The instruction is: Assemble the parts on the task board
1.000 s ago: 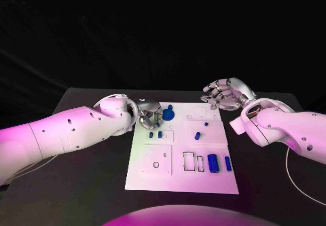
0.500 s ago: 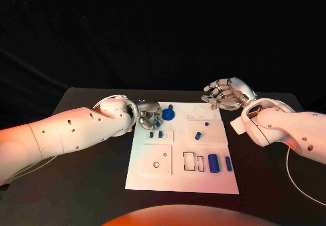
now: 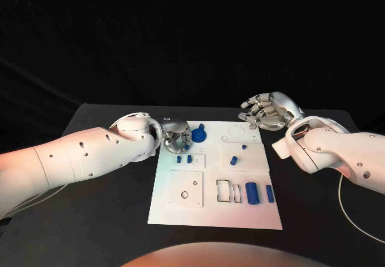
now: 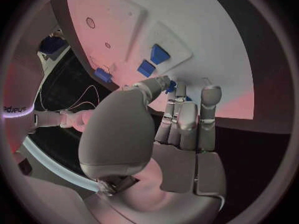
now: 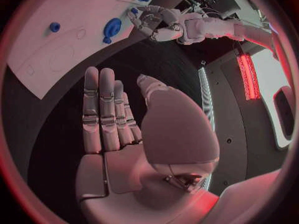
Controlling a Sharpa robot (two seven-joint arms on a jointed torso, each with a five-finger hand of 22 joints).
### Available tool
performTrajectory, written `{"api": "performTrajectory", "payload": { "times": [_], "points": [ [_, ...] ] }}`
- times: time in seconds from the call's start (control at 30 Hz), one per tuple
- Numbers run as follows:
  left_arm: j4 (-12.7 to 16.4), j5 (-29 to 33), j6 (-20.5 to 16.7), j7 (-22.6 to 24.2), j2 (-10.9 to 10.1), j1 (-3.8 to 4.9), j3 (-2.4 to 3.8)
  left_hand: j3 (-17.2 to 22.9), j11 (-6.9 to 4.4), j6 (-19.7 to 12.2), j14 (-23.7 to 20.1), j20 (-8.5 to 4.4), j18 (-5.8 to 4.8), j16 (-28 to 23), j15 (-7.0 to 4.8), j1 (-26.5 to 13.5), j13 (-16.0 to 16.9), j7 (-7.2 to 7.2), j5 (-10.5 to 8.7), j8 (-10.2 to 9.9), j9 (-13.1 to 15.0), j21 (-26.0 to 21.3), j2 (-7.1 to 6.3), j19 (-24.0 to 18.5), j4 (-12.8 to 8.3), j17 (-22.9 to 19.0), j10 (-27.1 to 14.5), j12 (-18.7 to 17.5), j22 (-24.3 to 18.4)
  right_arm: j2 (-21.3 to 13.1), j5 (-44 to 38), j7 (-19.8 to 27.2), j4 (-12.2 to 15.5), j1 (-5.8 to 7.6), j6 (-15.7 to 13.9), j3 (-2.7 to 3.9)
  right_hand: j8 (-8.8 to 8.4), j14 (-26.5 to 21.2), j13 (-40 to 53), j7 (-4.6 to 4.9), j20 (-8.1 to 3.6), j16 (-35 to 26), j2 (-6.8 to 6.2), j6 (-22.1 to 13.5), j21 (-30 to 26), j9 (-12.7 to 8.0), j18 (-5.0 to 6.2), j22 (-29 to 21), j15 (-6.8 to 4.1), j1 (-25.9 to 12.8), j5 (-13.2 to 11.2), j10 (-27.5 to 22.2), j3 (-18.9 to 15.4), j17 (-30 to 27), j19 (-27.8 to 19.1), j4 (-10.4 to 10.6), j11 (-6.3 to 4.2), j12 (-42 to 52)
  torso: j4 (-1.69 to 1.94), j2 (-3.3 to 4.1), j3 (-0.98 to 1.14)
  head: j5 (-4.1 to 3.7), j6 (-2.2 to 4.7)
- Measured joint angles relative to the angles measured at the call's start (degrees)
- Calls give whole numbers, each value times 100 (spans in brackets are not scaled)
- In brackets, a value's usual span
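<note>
Black table (image 3: 96, 183) under white rectangular task board (image 3: 216, 214), small blue cylinder parts (image 3: 252, 192) lying near its front right, left hand (image 3: 174, 137) at board's far left edge, fingers curled, grip unclear, right hand (image 3: 265, 113) raised past far right corner, fingers apart, holding nothing

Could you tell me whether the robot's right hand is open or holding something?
Open: the right hand shows an empty palm and fingers partly bent.

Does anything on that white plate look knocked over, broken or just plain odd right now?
Nothing stands out. The task board lies flat on the black table, and its small blue parts, like the big cylinder near its front right, sit tidily. The left hand hovers at its far left corner; the right hand hangs open beyond it.
</note>
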Motion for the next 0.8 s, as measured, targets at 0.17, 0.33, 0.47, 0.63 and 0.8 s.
{"api": "performTrajectory", "payload": {
  "times": [0.17,0.33,0.47,0.63,0.8],
  "points": [
    [7,0,-27,0,-12,-3,0,-16,43,-40,0,0,0,0,0,-23,0,1,0,-23,0,-2,-23,0,16,-12,-43,-36,-7,-1,0,-2,-1,0,-3,0,0,0,0,0,0,0,0,0,0,0,0,0,0,0,0,0,0,0,0,0,0,0,1,0,-2,0,3],
    [21,0,-49,-1,-26,-6,1,-16,49,-40,-3,0,0,0,3,-23,-1,1,0,-23,1,-2,-23,0,16,-24,-114,-74,-12,-1,-1,-3,-2,0,-4,0,0,0,0,0,0,0,0,0,0,0,0,0,0,0,0,0,0,-1,0,0,0,0,2,0,-3,2,4],
    [33,0,-65,-1,-37,-9,1,-16,60,-40,-21,0,0,0,21,-23,-1,1,0,-23,2,-2,-23,0,16,-28,-125,-87,-12,-2,-1,-4,-3,0,-5,0,0,15,-12,-1,0,-22,0,0,0,0,0,-12,15,0,0,1,0,5,0,0,0,0,2,0,-4,6,5],
    [49,0,-83,-1,-53,-13,2,-16,61,-40,-21,21,0,0,21,-23,-1,1,0,-23,8,-2,-23,-22,16,-33,-165,-87,-18,-3,-1,-7,-6,0,-6,0,0,21,-14,-1,0,-22,0,0,0,0,0,-14,21,0,0,1,0,7,0,0,1,0,2,0,-5,9,9],
    [70,0,-99,-1,-69,-17,2,-16,81,-39,-21,43,0,0,21,-23,-1,1,0,-22,13,-2,-23,0,16,-33,-186,-115,-18,-3,-1,-8,-9,0,-6,0,0,21,-14,-1,0,-22,0,0,0,0,0,-14,21,0,0,1,0,7,0,0,1,0,2,0,-6,10,10]
  ]
}}
